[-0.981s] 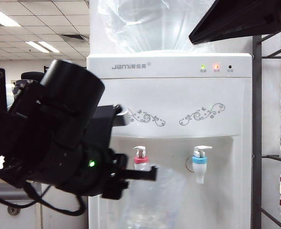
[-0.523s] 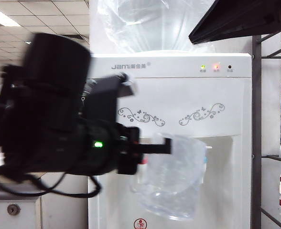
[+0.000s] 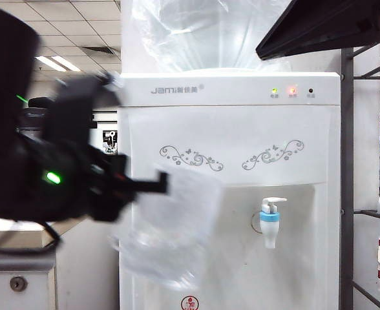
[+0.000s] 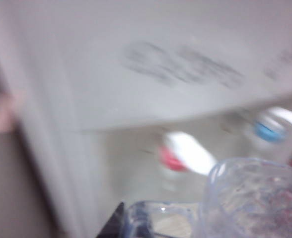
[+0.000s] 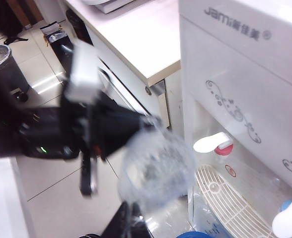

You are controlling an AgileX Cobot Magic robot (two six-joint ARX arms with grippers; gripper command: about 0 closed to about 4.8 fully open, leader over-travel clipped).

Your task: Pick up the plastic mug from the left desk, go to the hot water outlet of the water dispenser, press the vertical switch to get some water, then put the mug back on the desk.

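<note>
My left gripper is shut on the plastic mug, a clear cup held in the air in front of the water dispenser and smeared by motion. In the exterior view the mug covers the hot water outlet. The right wrist view shows the mug level with and beside the hot water outlet, apart from it. In the blurred left wrist view the outlet lies beyond the mug; the vertical switch cannot be made out. My right gripper is shut and empty, high before the dispenser.
The blue-collared tap is to the right of the mug. A white drip grid lies under the taps. The left desk stands beside the dispenser, its cabinet front with a keyhole. A dark slab overhangs at the exterior view's upper right.
The left arm lifted the mug from below the red-collared tap up to tap height, then swung it to the left. The right arm has kept still.
</note>
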